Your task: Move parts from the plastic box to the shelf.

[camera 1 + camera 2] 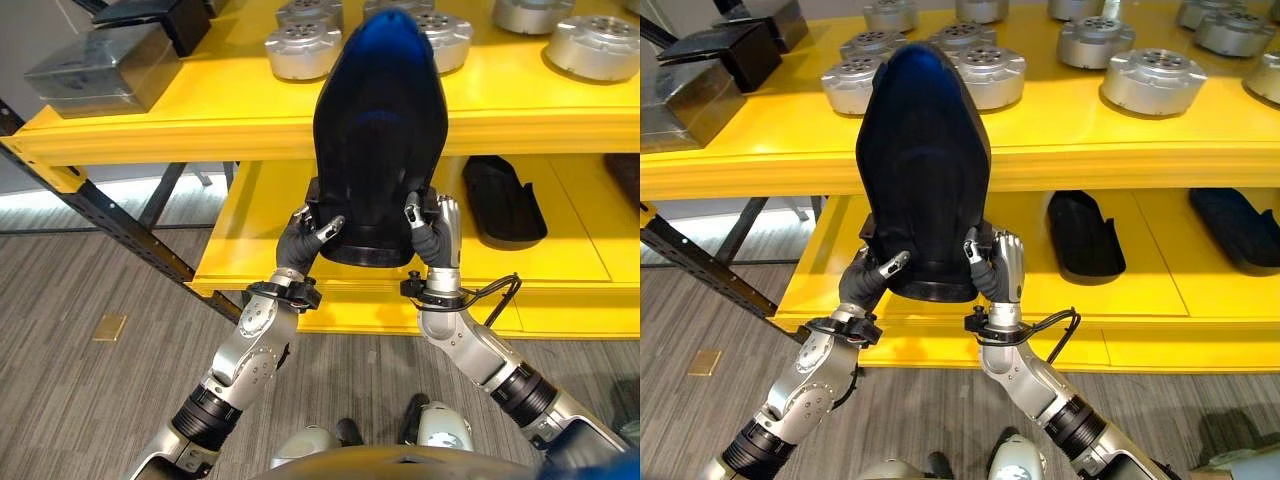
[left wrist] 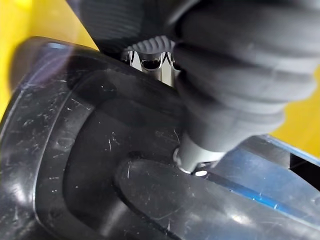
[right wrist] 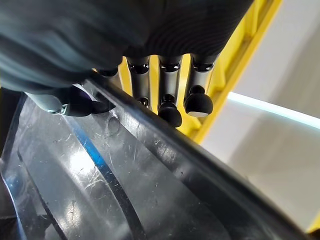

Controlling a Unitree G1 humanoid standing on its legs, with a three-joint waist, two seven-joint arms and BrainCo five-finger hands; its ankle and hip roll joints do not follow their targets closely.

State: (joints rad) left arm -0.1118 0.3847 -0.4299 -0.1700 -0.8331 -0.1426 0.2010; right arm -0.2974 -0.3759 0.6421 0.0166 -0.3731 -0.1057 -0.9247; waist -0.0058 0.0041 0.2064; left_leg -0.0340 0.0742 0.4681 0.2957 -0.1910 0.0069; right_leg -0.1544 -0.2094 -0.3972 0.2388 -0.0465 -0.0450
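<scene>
A large black moulded shell part stands upright between my two hands, in front of the yellow shelf's upper board. Its base hangs just above the lower yellow board. My left hand is curled on the base's left edge. My right hand clasps the right edge. In the right wrist view its fingers hook over the part's scratched rim. The left wrist view shows the part's glossy inner surface pressed against that hand.
Several round silver metal parts lie on the upper board, with dark and grey blocks at its left end. Two more black shells rest on the lower board to the right. A dark slanted shelf brace runs down on the left.
</scene>
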